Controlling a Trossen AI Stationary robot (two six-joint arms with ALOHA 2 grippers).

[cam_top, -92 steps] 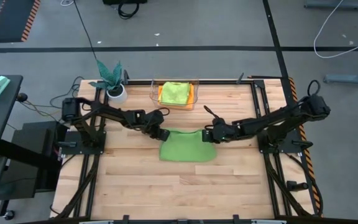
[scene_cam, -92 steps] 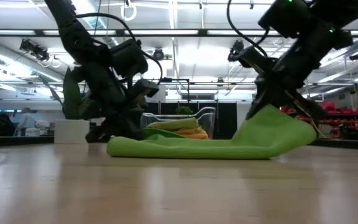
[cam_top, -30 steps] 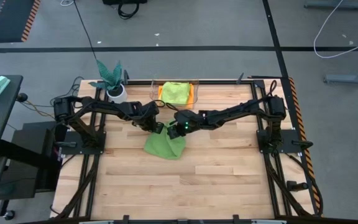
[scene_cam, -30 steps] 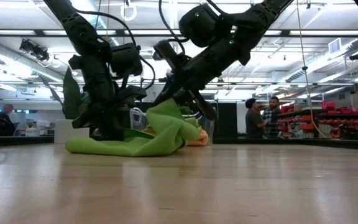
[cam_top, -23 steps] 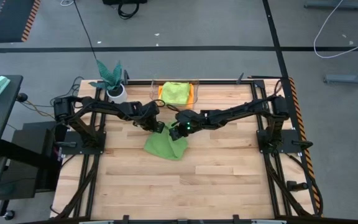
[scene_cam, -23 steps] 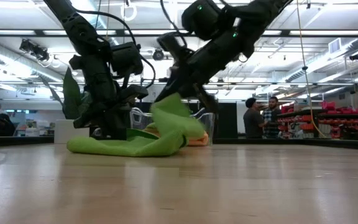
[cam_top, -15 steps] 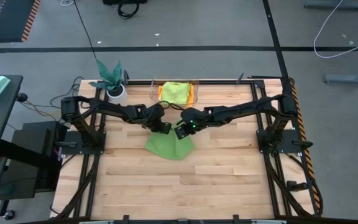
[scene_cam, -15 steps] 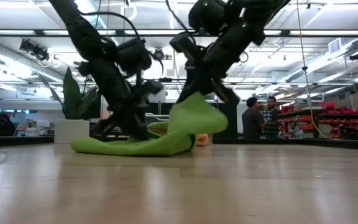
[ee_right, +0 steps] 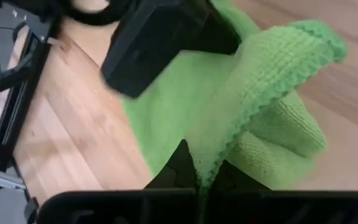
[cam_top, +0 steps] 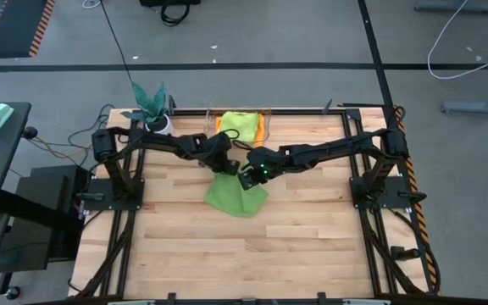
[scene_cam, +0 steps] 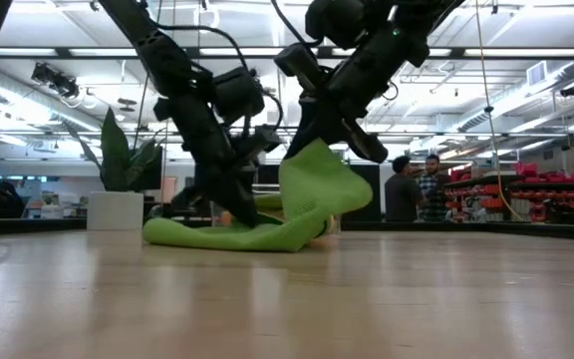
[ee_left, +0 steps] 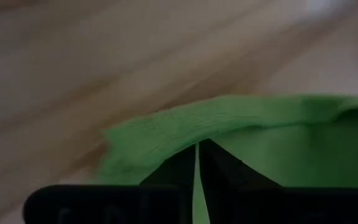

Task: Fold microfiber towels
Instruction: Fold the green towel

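High view: mid-green towel (cam_top: 235,196) bunched just below both grippers, long axis slanting. Right gripper (cam_top: 246,178) clamped on a raised towel edge; left gripper (cam_top: 224,166) pinching the edge beside it, nearly touching.

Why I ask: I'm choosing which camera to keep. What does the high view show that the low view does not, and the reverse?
Only the high view shows the clear bin with towels, the table's full layout and the arm bases. Only the low view shows the green towel's raised fold lifted off the wood, and people standing in the room behind. Both show the left gripper and right gripper pinching that towel, plus the plant.
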